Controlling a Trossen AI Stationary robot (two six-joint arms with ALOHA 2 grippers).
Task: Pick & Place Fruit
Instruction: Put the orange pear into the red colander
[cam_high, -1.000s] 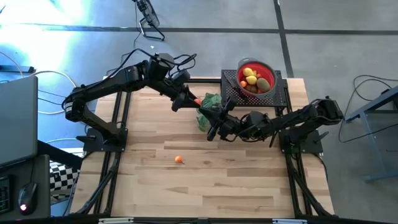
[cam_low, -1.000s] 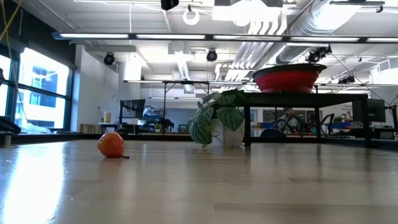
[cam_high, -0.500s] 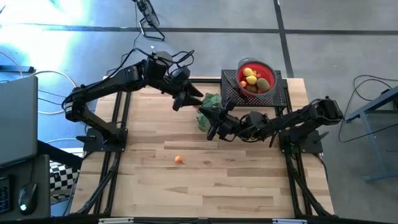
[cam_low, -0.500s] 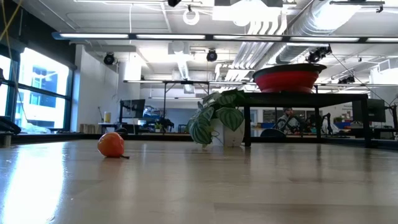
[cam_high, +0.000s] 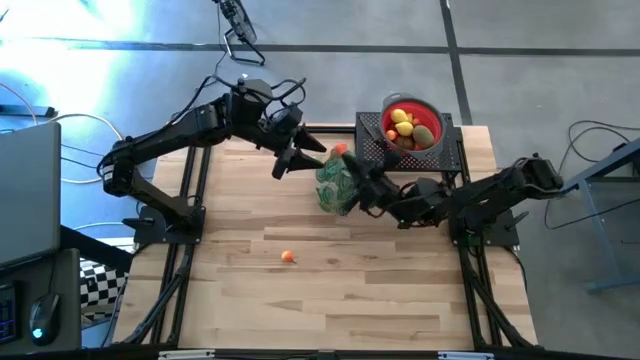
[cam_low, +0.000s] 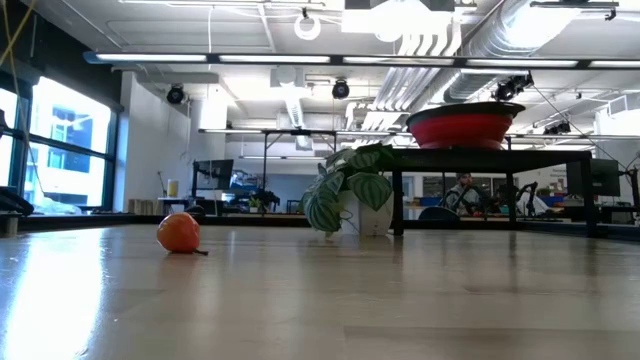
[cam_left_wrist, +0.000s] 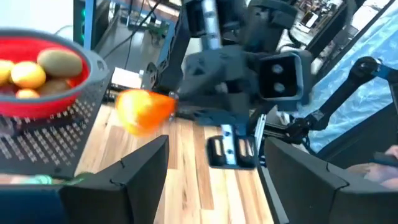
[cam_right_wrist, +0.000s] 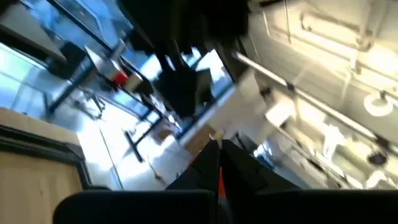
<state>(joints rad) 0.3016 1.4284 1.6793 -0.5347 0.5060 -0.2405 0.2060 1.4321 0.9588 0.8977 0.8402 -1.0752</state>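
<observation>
Table: light wood.
Left gripper: over the far middle of the table, left of the plant; fingers spread, nothing between them.
Orange fruit: in the air just right of the left gripper, between it and the bowl; blurred in the left wrist view.
Right gripper: at the plant's right edge; fingers closed.
Bowl: red, on a black rack at far right, holding yellow, red and green fruit.
Small orange: alone on the table, near-left of centre.
</observation>
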